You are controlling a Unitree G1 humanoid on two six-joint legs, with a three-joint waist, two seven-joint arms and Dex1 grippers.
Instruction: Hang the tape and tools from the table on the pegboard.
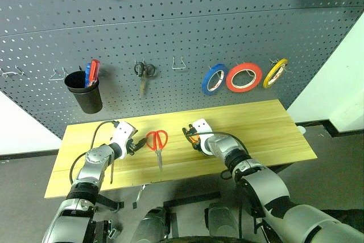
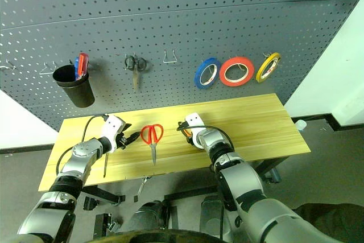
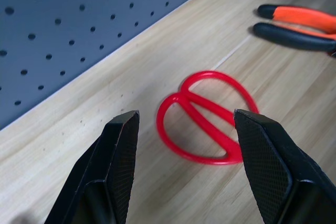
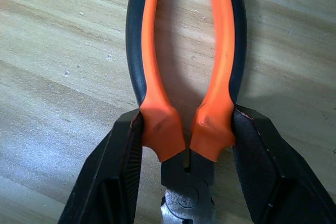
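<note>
Orange-and-black pliers lie on the light wood table, and my right gripper is shut on them, one finger pressed against the base of each handle. Red-handled scissors lie flat to their left, blades pointing toward the table's front edge. My left gripper is open just left of the scissors' handles, close above the tabletop and touching nothing. The yellow tape hangs on a hook at the right of the dark grey pegboard.
On the pegboard hang a blue roll, a red-orange roll, dark grey scissors and a black cup holding red and blue handles. A bare hook sits between the grey scissors and the blue roll.
</note>
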